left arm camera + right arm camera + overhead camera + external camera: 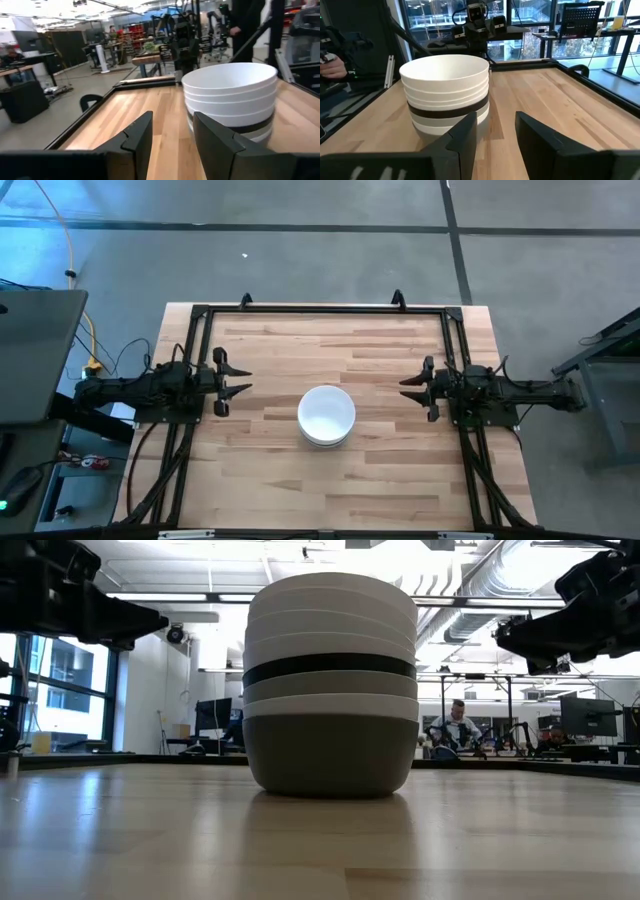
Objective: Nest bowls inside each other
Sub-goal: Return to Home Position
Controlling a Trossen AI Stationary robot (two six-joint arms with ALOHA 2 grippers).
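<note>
The bowls stand nested in one stack (pixel 326 416) at the table's middle, its base on the wood. In the low view the stack (pixel 330 685) shows a darker grey bowl at the bottom, white rims above it, a black band, and more white rims to the top. My left gripper (pixel 238 381) is open, above the table near the left edge, apart from the stack (pixel 231 100). My right gripper (pixel 408 388) is open near the right edge, also apart from the stack (pixel 447 92).
A black frame (pixel 320 310) runs along the table's far edge and down both sides. Bare wood (pixel 330 490) lies around the stack. A laptop (pixel 35 355) sits off the table's left. A person (pixel 455 725) shows in the room beyond.
</note>
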